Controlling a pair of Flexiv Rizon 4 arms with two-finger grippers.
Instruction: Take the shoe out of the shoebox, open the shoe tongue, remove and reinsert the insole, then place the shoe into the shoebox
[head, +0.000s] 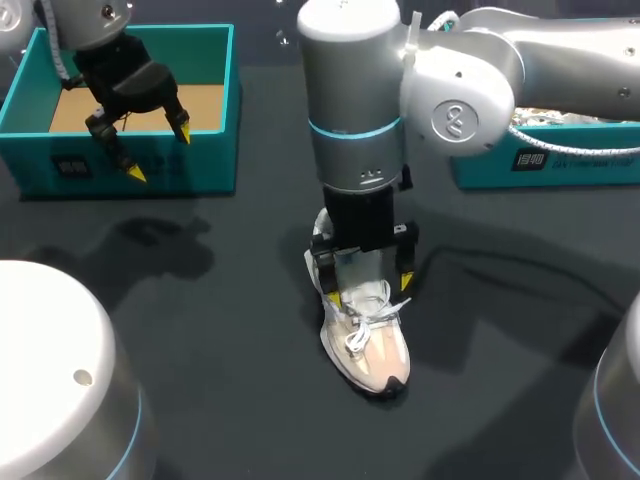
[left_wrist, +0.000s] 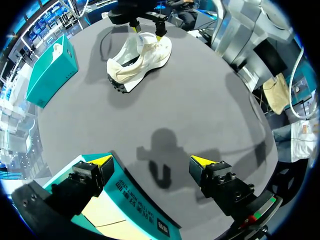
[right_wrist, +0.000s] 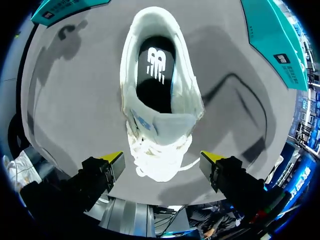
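1. The white shoe (head: 365, 340) stands on the dark table (head: 200, 330) directly under my right pincer (head: 368, 290), with its dark insole (right_wrist: 156, 75) showing inside.
2. That pincer's fingers are spread wide either side of the laces, gripping nothing.
3. My left pincer (head: 160, 152), also spread and empty, hangs over the teal shoebox (head: 215, 160), well apart from the shoe.

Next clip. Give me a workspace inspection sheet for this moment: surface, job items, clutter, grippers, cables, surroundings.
Surface: dark table, with shadows only.
Job's things: shoe upright mid-table, dark insole inside; open teal shoebox at the far left, no shoe in it.
Clutter: second teal box at the far right.
Grippers: right gripper open, straddling the shoe's laces; left gripper open, above the shoebox's front wall, holding nothing.
Cables: thin dark line right of the shoe; cable or shadow, cannot tell.
Surroundings: lab equipment and a seated person beyond the table.
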